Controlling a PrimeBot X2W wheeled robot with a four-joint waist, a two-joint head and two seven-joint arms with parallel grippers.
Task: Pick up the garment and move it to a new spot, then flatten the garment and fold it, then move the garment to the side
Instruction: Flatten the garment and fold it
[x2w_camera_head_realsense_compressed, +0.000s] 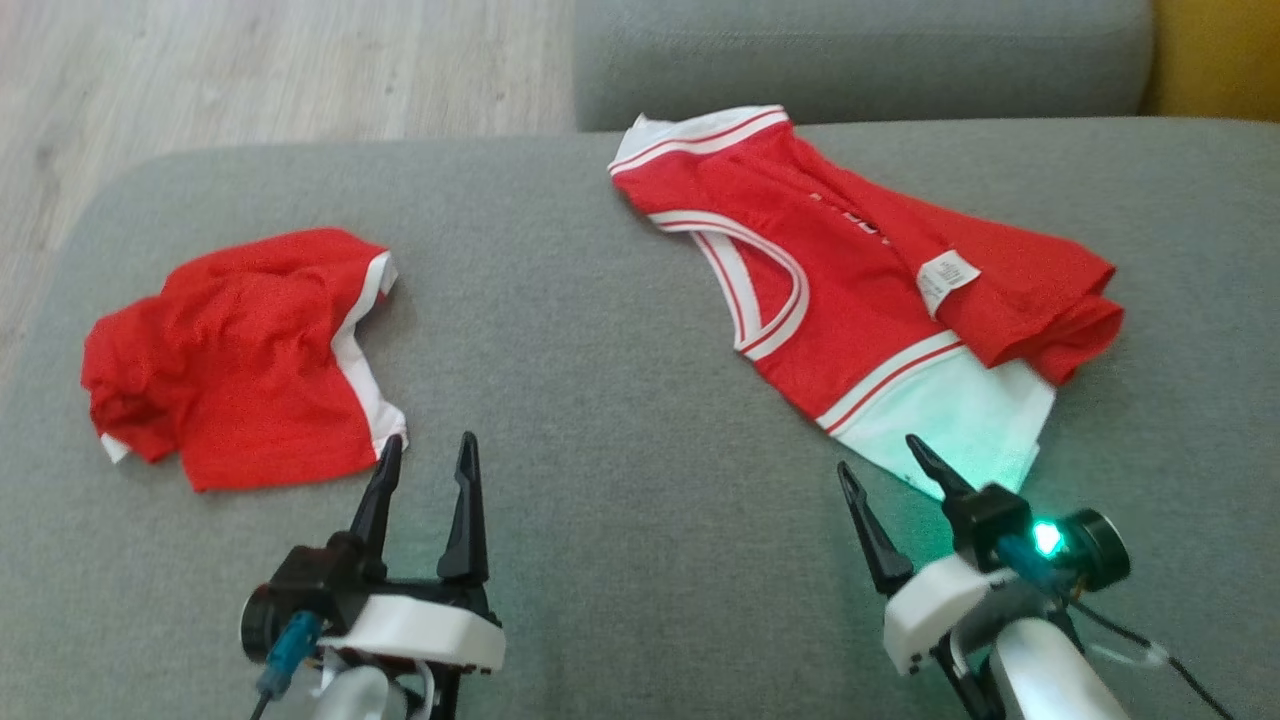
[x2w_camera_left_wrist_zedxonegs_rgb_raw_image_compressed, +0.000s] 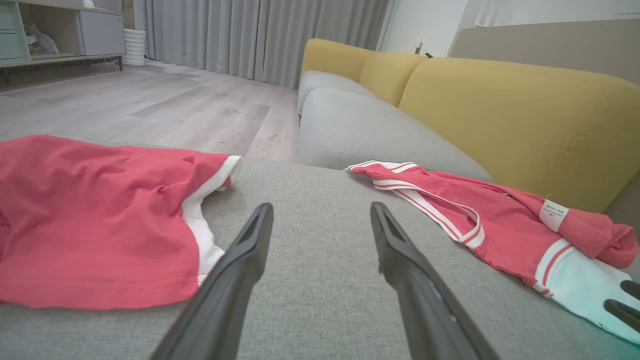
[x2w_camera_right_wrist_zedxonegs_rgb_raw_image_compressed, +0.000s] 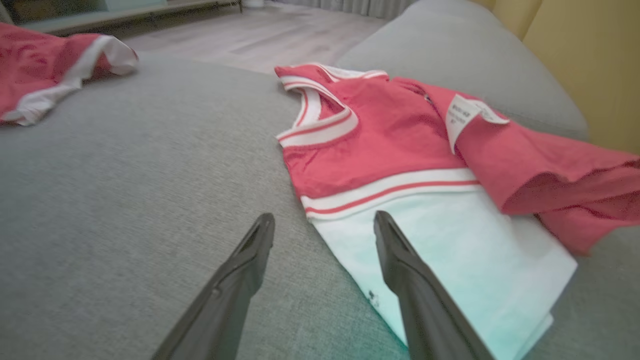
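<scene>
Red-and-white jersey (x2w_camera_head_realsense_compressed: 830, 290) lay rumpled on the grey seat cushion's (x2w_camera_head_realsense_compressed: 600, 400) far-right part, care label (x2w_camera_head_realsense_compressed: 948, 277) showing; red shorts (x2w_camera_head_realsense_compressed: 240, 350) sat on the cushion's left. L gripper (x2w_camera_head_realsense_compressed: 430, 440) and R gripper (x2w_camera_head_realsense_compressed: 882, 455) were both spread and empty at the cushion's near edge, R by the jersey's white hem. Likely the pick-up step: pinch hem corner thru all layers, lift clear of the cushion before moving, no dragging.
</scene>
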